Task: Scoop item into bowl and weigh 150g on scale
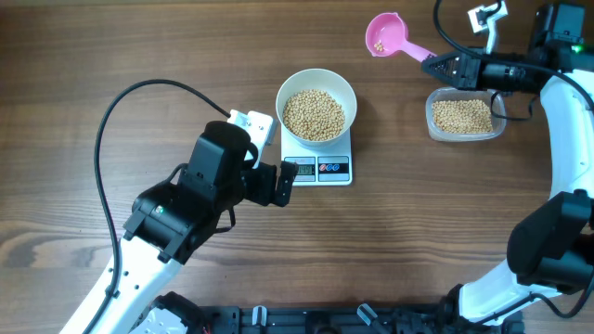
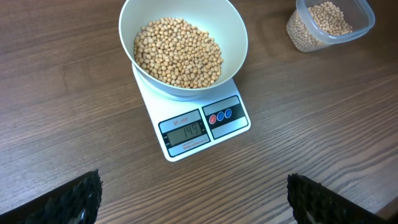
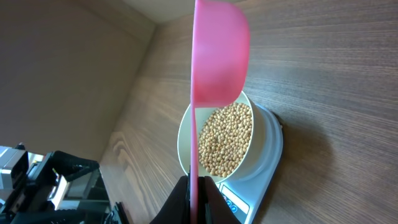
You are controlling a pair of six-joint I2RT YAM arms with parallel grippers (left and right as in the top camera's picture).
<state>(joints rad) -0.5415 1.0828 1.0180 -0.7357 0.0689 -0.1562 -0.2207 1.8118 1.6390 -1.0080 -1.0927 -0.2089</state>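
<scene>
Pink scoop (image 1: 383, 35) near clear plastic tub (image 1: 431, 119) standing on wooden table (image 1: 111, 46).

Your count: one bowl (image 2: 231, 32), one scale (image 2: 231, 129), one clear tub (image 1: 431, 116), one pink scoop (image 1: 415, 49). On scale front you get one display (image 2: 185, 132) and three round buttons (image 2: 213, 118), one red, two blue. Beans (image 1: 314, 113): too many to count; two heaps, one in bowl, one in tub, plus few in scoop, number unclear. Two grippers: left gripper (image 1: 284, 184), right gripper (image 1: 444, 68).
</scene>
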